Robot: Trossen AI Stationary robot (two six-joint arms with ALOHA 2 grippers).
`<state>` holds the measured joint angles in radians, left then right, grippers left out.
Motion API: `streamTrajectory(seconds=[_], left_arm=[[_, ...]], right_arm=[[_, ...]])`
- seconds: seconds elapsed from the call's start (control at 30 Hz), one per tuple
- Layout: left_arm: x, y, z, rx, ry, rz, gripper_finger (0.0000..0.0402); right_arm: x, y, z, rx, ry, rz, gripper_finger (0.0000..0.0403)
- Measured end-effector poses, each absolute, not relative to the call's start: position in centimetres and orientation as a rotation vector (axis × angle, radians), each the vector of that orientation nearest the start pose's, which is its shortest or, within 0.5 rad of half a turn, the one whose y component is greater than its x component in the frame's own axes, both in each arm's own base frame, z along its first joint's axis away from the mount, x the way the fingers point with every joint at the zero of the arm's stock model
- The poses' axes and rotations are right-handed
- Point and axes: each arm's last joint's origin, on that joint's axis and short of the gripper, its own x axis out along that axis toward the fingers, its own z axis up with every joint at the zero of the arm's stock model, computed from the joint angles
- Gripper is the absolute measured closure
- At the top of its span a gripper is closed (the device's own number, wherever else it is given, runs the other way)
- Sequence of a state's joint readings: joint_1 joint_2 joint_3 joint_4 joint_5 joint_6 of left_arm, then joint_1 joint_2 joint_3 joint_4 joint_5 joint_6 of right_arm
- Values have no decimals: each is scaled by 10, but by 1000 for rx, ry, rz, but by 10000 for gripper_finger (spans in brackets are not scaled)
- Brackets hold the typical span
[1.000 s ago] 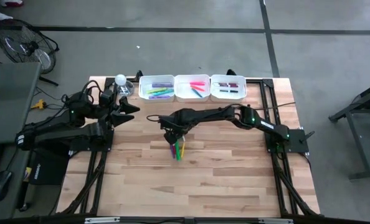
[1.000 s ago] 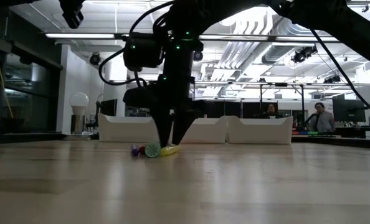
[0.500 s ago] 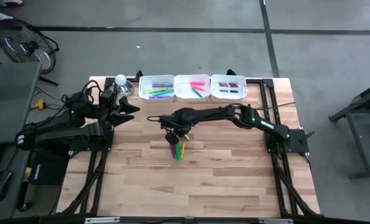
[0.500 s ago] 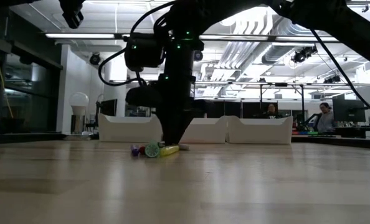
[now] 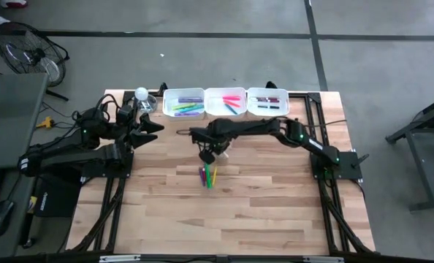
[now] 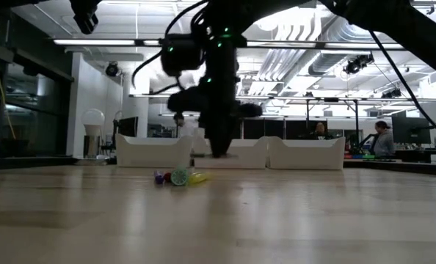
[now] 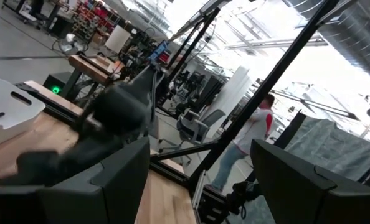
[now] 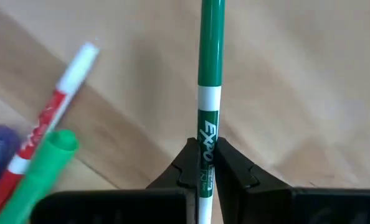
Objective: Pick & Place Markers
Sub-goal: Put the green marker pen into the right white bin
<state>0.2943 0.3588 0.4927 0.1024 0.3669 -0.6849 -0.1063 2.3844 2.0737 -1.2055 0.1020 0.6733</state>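
Observation:
My right gripper (image 5: pixel 208 155) hangs over the table's middle, shut on a green marker (image 8: pixel 208 74) with a white band. It also shows in the low view as right gripper (image 6: pixel 222 150), above the table. A few more markers (image 5: pixel 208 176) in green, yellow and purple lie flat on the wood just near of it, seen as markers (image 6: pixel 178 177) and markers (image 8: pixel 35 143). Other markers lie in three white trays (image 5: pixel 226 111) at the far edge. My left gripper (image 7: pixel 200 180) waits open at the table's left side. My right gripper pinches the green marker between its two fingers (image 8: pixel 186 163) at the dark green printed part of the barrel (image 8: pixel 207 134). The fingers come from above and lie across the marker. The marker is lifted clear of the table, its green end (image 8: pixel 211 25) sticking out past the fingers.
The three white trays (image 6: pixel 233 152) stand in a row along the far edge, beyond the right gripper. A white bulb-like thing (image 5: pixel 141 93) stands at the far left corner. Bare wood (image 5: pixel 239 212) lies toward the near edge. People show in the room beyond.
My right gripper came down on the pile of markers, shut on a green one, then rose and moved a little toward the far edge and the trays. The green marker is now lifted clear; the other markers stayed on the table.

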Motion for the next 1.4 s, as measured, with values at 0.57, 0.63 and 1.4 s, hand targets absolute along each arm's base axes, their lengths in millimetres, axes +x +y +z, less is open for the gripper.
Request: streamTrajectory(seconds=[0.57, 0.63, 1.4], left_arm=[[99, 20, 311, -608, -198, -121, 126], [99, 20, 310, -609, -199, -117, 126], [100, 24, 306, -640, -196, 13, 126]], right_arm=[[393, -123, 258, 301, 1554, -854, 387], [387, -139, 261, 294, 1558, -847, 387], [296, -283, 265, 137, 1763, -408, 387]])
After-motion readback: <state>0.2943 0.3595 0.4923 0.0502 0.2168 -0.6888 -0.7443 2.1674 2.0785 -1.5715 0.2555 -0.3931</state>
